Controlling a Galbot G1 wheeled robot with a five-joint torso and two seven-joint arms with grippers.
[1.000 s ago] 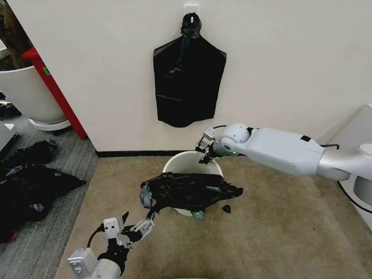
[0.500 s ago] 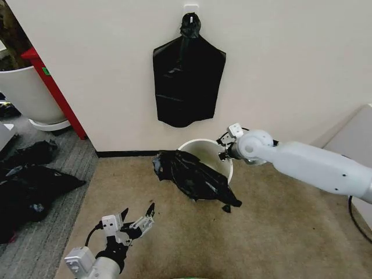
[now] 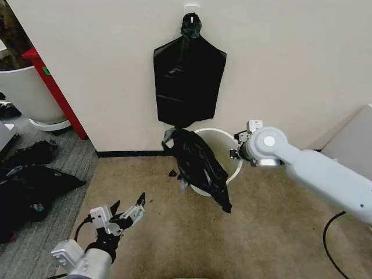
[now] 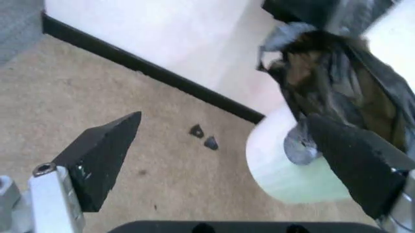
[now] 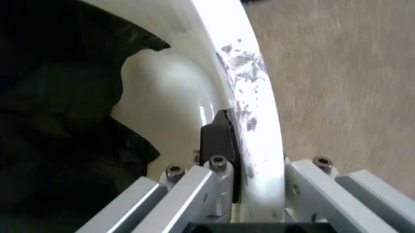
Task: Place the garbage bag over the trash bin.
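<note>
Black, wrinkled plastic lay draped across only one side of the trash bin [image 3: 216,160]: the garbage bag [image 3: 197,165] hung over the rim on the side farther from the right gripper [image 3: 237,146], part of it sagging into the bucket and a long tail spilling down the outside toward the carpet [image 3: 273,232].

The right gripper was clamped on the bin's rolled rim [image 5: 250,97], one black finger [image 5: 219,141] pressed against the inner wall and the rim running between the jaws; the bag's dark folds [image 5: 58,111] sat just inside, beyond that inner finger and not caught by it.

The left gripper [image 3: 119,214] hovered high over the carpet, well apart from the bin, its jaws spread wide with nothing in them. From its wrist camera, bin [image 4: 285,170] and bag [image 4: 337,87] stood ahead of the open fingertips.

By my judgement the task was barely half done. The bag reached the bin but was bunched rather than opened, and most of the rim stood bare, so its mouth was not yet stretched around the rim.
</note>
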